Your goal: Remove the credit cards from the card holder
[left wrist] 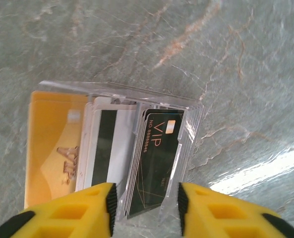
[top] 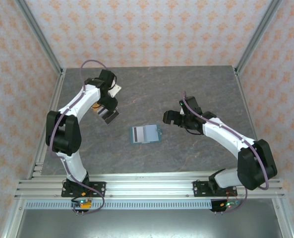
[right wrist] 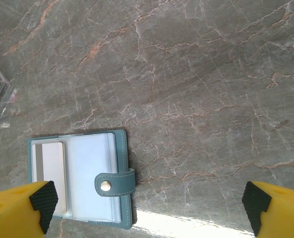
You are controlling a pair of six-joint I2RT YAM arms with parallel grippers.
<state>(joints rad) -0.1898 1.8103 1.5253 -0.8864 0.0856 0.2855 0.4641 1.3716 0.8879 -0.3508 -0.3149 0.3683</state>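
Left fingers (left wrist: 77, 213) are opening above the near end of the dark card (left wrist: 154, 163), holding nothing. It sits with a white card (left wrist: 107, 148) and an orange card (left wrist: 50, 148) in a clear tray (left wrist: 196, 106), far left on the desk (right wrist: 186, 74).

Right fingers (right wrist: 18, 208) are wide open, holding nothing, to the right of the wallet (right wrist: 87, 168), which lies open mid-desk.

A pale card (right wrist: 52, 173) sits in its left pocket.

Risks:
- Wallet is soft and unpinned, so pulling the card likely drags or lifts it.
- Card is thin and flush, so fingers may slip off.
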